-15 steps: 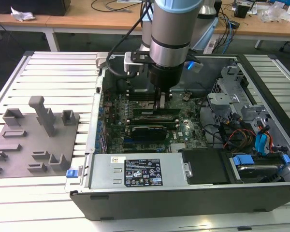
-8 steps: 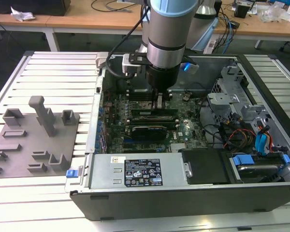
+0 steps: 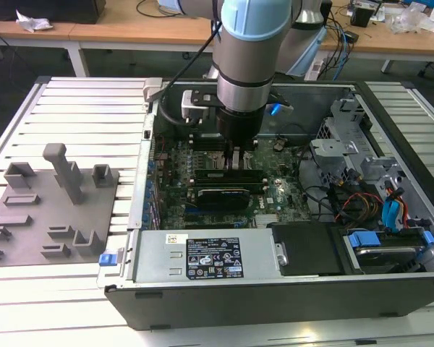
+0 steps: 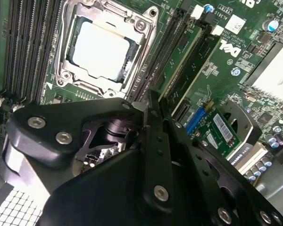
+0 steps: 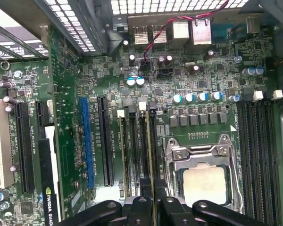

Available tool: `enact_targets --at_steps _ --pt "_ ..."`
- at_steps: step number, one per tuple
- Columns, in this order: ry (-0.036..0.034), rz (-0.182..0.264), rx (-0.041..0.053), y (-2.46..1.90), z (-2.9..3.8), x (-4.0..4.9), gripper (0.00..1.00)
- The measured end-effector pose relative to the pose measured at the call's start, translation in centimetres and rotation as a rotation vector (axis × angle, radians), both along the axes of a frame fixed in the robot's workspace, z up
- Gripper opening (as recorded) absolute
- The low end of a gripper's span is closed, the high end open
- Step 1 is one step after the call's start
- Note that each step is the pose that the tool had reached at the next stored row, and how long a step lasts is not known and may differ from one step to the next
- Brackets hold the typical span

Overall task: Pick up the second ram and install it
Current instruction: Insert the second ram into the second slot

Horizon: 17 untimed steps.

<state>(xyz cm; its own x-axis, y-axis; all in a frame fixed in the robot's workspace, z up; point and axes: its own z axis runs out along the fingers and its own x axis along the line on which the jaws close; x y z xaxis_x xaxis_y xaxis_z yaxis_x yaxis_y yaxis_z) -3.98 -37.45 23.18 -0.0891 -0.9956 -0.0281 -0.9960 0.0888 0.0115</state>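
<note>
- The arm reaches down into the open computer case (image 3: 275, 275); the gripper (image 3: 235, 160) is low over the motherboard (image 3: 202, 155), just at 9 o'clock of the CPU socket (image 5: 203, 174) in the first wrist view.
- Fingers (image 5: 140, 209): drawn close together on the thin top edge of the second ram (image 5: 149, 155), which stands on edge between them in a memory slot.
- The stick runs from the fingers toward 12 o'clock in the first wrist view, lined up with its slot; another slot beside it toward 9 o'clock already carries a module (image 5: 122, 150).
- Judgement: pick-up is finished and the stick is at its slot; full seating cannot be confirmed, as latch position is not discernible.
- The grey fixture plate (image 3: 50, 210) sits on the bench (image 3: 79, 108) at 9 o'clock of the case in the exterior view, well apart from the work.
</note>
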Motion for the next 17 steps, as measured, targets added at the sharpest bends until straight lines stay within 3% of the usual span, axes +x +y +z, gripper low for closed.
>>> enact_targets --at_steps 9,17 --pt "0.0001 -0.003 0.0 -0.19 -0.72 0.11 0.14" --pt "0.0002 -0.004 -0.0001 -0.2 -0.75 0.36 0.14"
